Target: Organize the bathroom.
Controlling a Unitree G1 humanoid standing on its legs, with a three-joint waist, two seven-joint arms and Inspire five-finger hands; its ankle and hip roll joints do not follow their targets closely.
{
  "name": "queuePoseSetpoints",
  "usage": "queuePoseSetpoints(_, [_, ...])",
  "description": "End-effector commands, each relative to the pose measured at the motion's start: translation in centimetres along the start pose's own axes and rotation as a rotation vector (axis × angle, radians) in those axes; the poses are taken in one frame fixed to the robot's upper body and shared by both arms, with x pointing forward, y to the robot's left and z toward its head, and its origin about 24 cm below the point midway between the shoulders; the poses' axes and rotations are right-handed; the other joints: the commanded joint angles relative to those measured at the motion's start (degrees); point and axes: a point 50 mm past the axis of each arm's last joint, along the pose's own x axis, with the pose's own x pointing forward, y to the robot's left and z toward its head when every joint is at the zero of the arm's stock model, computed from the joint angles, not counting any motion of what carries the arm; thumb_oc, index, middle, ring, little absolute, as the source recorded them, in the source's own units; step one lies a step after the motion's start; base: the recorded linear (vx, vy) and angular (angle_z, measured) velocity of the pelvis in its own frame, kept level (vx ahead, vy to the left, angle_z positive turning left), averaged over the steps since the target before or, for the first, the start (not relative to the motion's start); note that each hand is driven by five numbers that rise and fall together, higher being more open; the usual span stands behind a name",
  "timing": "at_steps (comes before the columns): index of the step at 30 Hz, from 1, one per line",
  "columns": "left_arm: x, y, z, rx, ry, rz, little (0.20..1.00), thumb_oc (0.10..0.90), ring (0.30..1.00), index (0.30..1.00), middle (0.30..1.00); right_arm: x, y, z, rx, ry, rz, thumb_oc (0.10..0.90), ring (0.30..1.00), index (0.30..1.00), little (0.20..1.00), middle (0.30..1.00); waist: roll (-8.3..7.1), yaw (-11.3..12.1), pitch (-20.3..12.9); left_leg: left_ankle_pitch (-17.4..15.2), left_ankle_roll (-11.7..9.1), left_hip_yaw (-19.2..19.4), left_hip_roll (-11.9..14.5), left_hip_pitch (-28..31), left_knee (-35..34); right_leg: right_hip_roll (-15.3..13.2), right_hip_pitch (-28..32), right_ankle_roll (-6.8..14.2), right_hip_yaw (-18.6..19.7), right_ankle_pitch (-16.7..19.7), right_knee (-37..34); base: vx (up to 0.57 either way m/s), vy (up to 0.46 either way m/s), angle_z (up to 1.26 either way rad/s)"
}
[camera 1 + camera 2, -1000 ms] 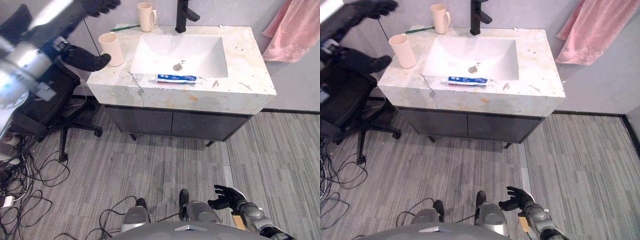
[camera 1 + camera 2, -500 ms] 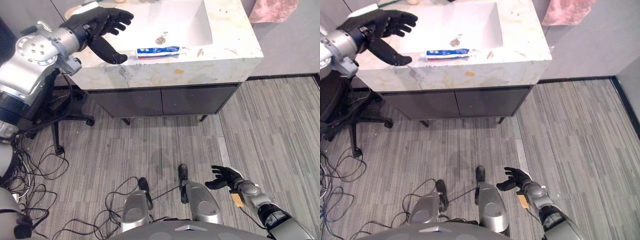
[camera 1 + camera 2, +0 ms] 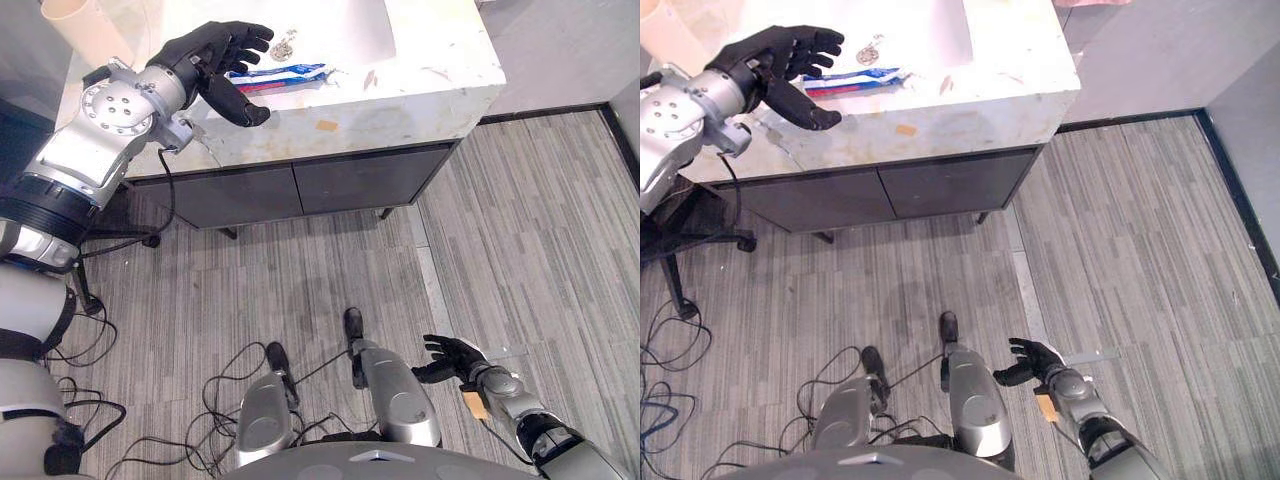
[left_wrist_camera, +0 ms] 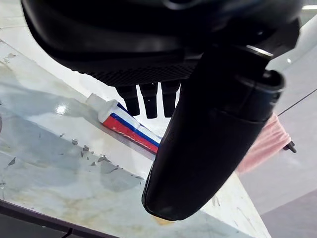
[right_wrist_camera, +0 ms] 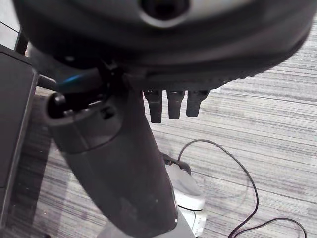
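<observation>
My left hand (image 3: 212, 62) is open, right beside the toothpaste (image 3: 283, 76). The tube lies sideways on the counter (image 3: 420, 85), pointing away from my fingers. My right hand (image 3: 452, 358) hangs open, far below.

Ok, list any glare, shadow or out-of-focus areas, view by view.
Left wrist view: a bright glare spot on the countertop near the toothpaste tube; the left hand looms dark and soft. Left eye view: the open hand shadows the counter edge. Right wrist view: the right hand is blurred, the floor sharper.
</observation>
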Motion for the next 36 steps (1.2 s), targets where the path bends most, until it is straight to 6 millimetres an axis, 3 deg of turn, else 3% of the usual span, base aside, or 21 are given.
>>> queuePoseSetpoints(1, [-1.3,5.3,5.4,0.097,-0.187,0.210,0.900,0.800,0.900,0.900,0.900,-0.5,-0.3,-0.6,0.014,-0.032,-0.004,0.800,0.900,0.900,0.900,0.900,-0.02,0.4,-3.1,4.5,0.3,-1.7,3.3,-4.0,5.5,-2.0,2.7,2.5,1.0,-5.7,0.6,0.04,-0.023,0.08])
queuePoseSetpoints(5, [-1.8,5.9,6.1,0.128,-0.197,0.245,0.900,0.800,0.900,0.900,0.900,-0.7,0.3,-1.6,0.009,-0.018,0.016,0.800,0.900,0.900,0.900,0.900,-0.26,0.5,-3.2,4.4,0.5,-1.9,3.5,-4.1,5.1,-2.0,2.1,2.5,0.8,-6.1,1.3,0.04,-0.036,0.08])
queuePoseSetpoints(13, [-2.2,7.1,6.9,0.145,-0.201,0.250,0.900,0.800,0.900,0.900,0.900,-0.7,0.8,-1.5,0.020,-0.032,0.029,0.800,0.900,0.900,0.900,0.900,-0.86,1.4,-3.4,4.7,0.3,-2.9,3.9,-4.9,6.4,-1.6,2.0,2.1,0.0,-7.1,3.0,0.04,-0.041,0.11])
queuePoseSetpoints(29, [-2.2,7.4,6.6,0.104,-0.183,0.233,0.900,0.800,0.900,0.900,0.900,-0.9,0.6,-2.4,0.063,0.005,0.014,0.800,0.900,0.900,0.900,0.900,-0.59,1.1,-3.6,4.2,0.2,-2.7,4.0,-5.3,7.2,-1.6,2.6,2.4,0.3,-7.0,3.1,0.03,-0.010,0.00])
queuePoseSetpoints(36, [-2.1,7.5,6.2,0.116,-0.173,0.249,0.900,0.800,0.900,0.900,0.900,-0.9,0.2,-1.9,0.065,-0.018,0.013,0.800,0.900,0.900,0.900,0.900,-0.20,0.7,-2.8,4.5,0.1,-2.6,4.1,-6.4,8.1,-1.8,1.8,2.4,0.3,-6.9,3.6,-0.01,0.012,-0.09])
